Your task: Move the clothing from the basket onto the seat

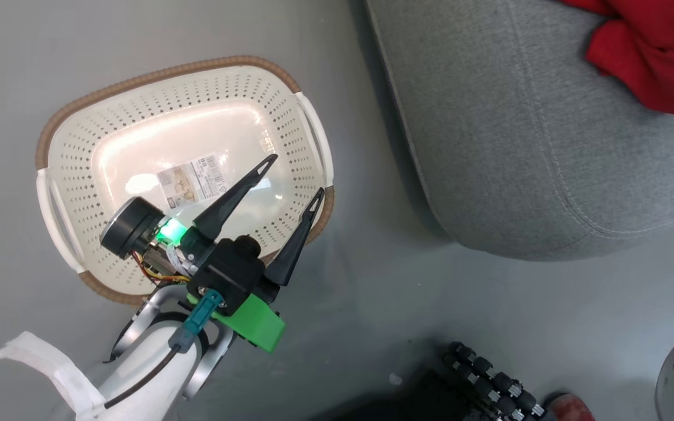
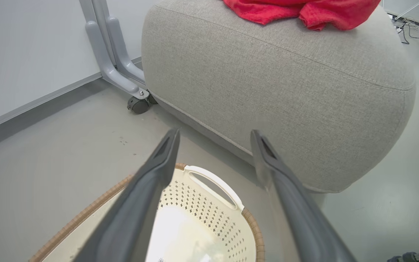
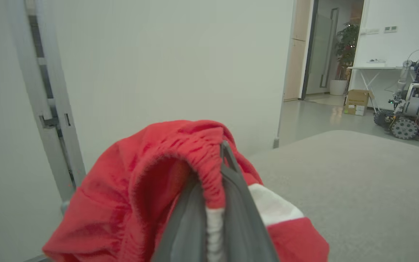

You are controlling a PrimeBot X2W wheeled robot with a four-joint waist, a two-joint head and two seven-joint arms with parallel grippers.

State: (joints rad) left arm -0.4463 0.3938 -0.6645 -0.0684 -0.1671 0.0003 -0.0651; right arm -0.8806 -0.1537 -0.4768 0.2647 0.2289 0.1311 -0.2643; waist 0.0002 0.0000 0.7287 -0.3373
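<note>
Clothing (image 1: 653, 52) in bright red is seen bunched on top of the seat (image 1: 518, 146), at its far corner in the head view. One piece of this clothing, red with a white panel, is pinched at its elastic hem by the right end effector (image 3: 219, 163), whose fingers are pressed together over the seat's grey top; whether the cloth rests on the seat cannot be told. The basket (image 1: 308, 123) is set on the floor (image 1: 372, 304) just beside the seat, with a barcode sticker (image 1: 193, 178) on its bottom. The left end effector (image 1: 296, 174) is held over the basket's side nearest the seat, its two dark fingers spread wide.
</note>
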